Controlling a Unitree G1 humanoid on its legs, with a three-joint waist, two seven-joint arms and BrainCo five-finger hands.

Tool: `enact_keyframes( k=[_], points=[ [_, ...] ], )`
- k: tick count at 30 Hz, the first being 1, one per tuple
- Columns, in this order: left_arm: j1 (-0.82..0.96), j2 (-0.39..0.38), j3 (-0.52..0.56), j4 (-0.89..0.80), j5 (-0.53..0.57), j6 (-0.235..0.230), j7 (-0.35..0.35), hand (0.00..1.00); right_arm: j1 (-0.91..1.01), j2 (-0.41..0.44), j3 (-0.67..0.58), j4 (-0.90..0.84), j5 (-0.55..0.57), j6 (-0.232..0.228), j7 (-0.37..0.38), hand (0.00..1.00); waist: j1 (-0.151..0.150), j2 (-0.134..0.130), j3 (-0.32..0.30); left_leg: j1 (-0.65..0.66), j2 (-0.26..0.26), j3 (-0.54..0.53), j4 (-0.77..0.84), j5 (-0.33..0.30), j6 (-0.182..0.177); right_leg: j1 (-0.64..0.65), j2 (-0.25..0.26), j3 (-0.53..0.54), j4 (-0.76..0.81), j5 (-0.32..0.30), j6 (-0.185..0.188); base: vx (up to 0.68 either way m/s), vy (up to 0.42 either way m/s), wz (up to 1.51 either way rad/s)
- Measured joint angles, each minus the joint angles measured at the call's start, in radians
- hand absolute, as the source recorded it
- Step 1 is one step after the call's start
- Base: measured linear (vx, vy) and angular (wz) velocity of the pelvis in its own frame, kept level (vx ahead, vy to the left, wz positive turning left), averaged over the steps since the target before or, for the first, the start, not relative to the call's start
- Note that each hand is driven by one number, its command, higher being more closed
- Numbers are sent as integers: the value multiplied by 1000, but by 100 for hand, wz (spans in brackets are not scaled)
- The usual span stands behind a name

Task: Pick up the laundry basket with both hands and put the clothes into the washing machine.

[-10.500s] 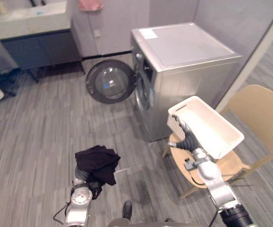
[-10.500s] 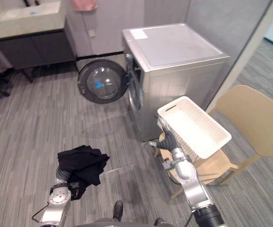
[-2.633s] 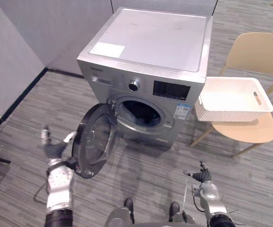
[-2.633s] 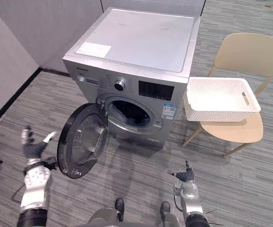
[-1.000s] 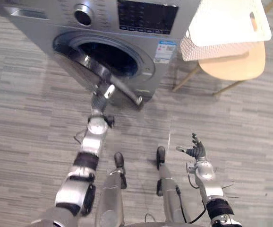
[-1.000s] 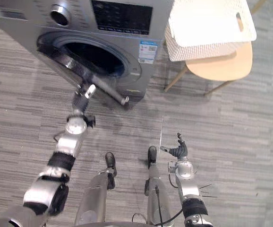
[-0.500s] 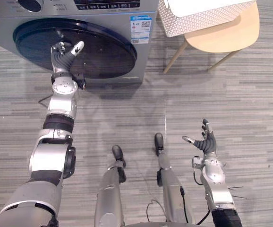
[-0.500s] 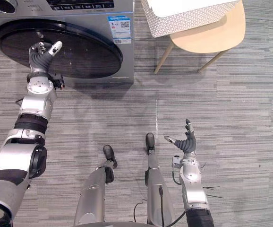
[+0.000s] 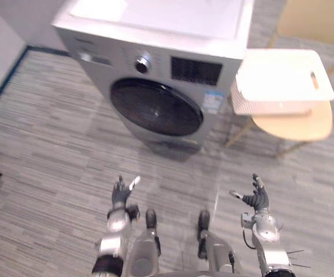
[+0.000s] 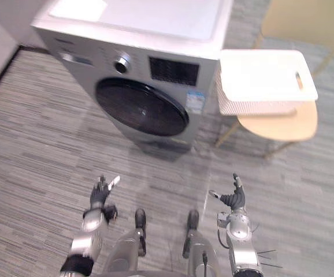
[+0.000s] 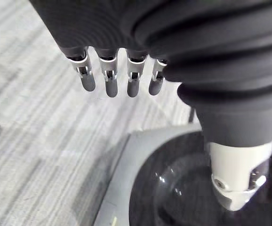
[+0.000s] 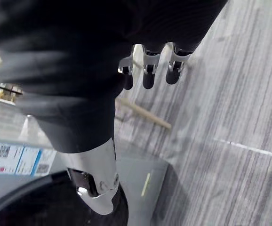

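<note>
Washing machine: door shut. Laundry basket on chair, just beside its right edge. Left hand, right hand: released, empty, over open floor before it.

Washing machine: silver-grey body, white top, glossy black round door, black control panel. Laundry basket is white, with a fine perforated weave pattern on the walls; chair is light tan. Floor is grey plank with thin darker streaks.
</note>
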Motion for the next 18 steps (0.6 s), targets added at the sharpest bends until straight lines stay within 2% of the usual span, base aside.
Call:
enact_keyframes(
  k=[2, 4, 5, 6, 7, 8, 9, 10, 11, 14, 16, 17, 18],
  points=[
    [76, 10, 14, 4, 4, 0, -49, 0, 1, 1, -4, 32, -1, 1, 16, 0, 4, -6, -7, 33, -32, -46, 7, -1, 8, 35, -47, -54, 78, -68, 13, 100, 31, 82],
    [91, 10, 20, 21, 10, 0, -74, 0, 4, 2, -12, 54, -1, 1, 18, 0, 19, -11, -20, 36, -49, -69, 15, -6, 15, 49, -75, -85, 110, -98, 23, 76, 35, 73],
    [99, 10, 24, 36, 24, 1, -83, 0, -2, 8, -25, 81, -1, 2, 18, 0, 19, -12, -21, 27, -61, -66, 34, -23, 41, 77, -99, -126, 121, -118, 29, 64, 39, 115],
    [99, 11, 27, 51, 40, 2, -88, 0, -8, 12, -25, 107, -2, 2, 19, 0, 8, -16, -22, 29, -44, 18, 70, -50, 84, 119, -126, -177, 124, -136, 40, 74, 37, 123],
    [97, 10, 30, 58, 55, 2, -88, 0, -4, 13, -25, 115, -2, 2, 19, 0, 0, -19, -22, 30, -25, 73, 93, -54, 90, 143, -137, -206, 124, -145, 46, 117, 67, 136],
    [95, 10, 37, 67, 75, 2, -88, 0, -4, 13, -24, 130, -7, 3, 20, 0, -10, -25, -24, 25, 2, 154, 143, -56, 86, 175, -155, -249, 127, -158, 59, 162, 118, 97],
    [82, 10, 55, 87, 99, 4, -81, 0, -20, 10, -21, 152, -8, 3, 22, 0, -4, -21, -36, 8, 11, 214, 192, -64, 78, 182, -168, -265, 124, -158, 65, 164, 130, 79],
    [80, 13, 64, 96, 104, 4, -76, 0, -28, 8, -18, 162, -8, 3, 24, 0, -5, -22, -35, -5, 15, 234, 215, -71, 84, 186, -167, -273, 117, -154, 71, 127, 92, 41],
    [71, 23, 80, 118, 119, 4, -73, 0, -61, 8, -10, 190, -9, 3, 33, 0, -4, -23, -37, -28, 16, 230, 243, -97, 70, 194, -161, -287, 97, -145, 84, 126, 97, 34],
    [67, 38, 97, 149, 126, 14, -53, 0, -106, 38, 20, 244, -14, 10, 40, 0, 3, -43, -30, -42, -1, 188, 321, -180, 79, 256, -182, -333, 83, -139, 101, 144, 133, 40],
    [72, 32, 93, 144, 133, 19, -50, 0, -91, 52, 21, 249, -27, 21, 39, 0, 21, -50, -27, -25, -19, 156, 360, -235, 88, 253, -227, -334, 217, -140, 103, 170, 157, 56],
    [91, 34, 92, 121, 133, 21, -38, 0, -78, 65, 26, 248, -31, 23, 40, 0, 17, -65, -28, -8, -53, 123, 369, -263, 103, 212, -290, -295, 384, -122, 73, 212, 207, 87],
    [110, 35, 92, 73, 133, 24, -30, 0, -67, 75, 27, 248, -31, 25, 39, 0, 18, -82, -22, 19, -93, 89, 375, -286, 128, 145, -323, -187, 570, -42, -40, 233, 216, 101]
  ],
)
